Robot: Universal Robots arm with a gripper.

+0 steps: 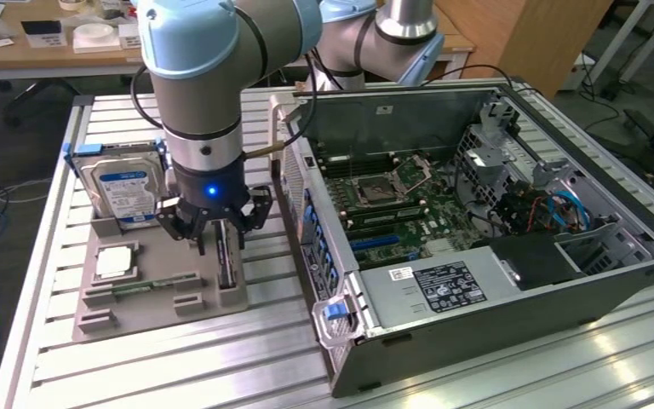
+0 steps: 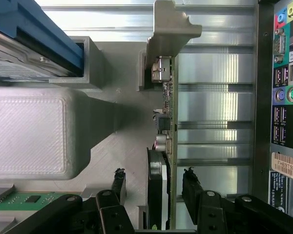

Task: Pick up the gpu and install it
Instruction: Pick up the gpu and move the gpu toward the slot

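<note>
One black hand [image 2: 154, 176] open, straddling thin flat black gpu card [image 2: 155, 195] without touching | card upright in grey plastic holder [image 1: 134, 319] | holder on ribbed aluminium desk [image 1: 191, 371]

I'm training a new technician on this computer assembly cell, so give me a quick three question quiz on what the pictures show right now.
1. True or false: the gripper is shut on the graphics card.
2. How does the graphics card sit relative to the gray holder? A: lying flat in it. B: standing on edge in it. C: lifted clear above it.
3. Name the thing with the blue and white label that stands in the holder.

Key
1. False: the jaws are open, with one finger on each side of the card.
2. B.
3. The hard drive.
</note>
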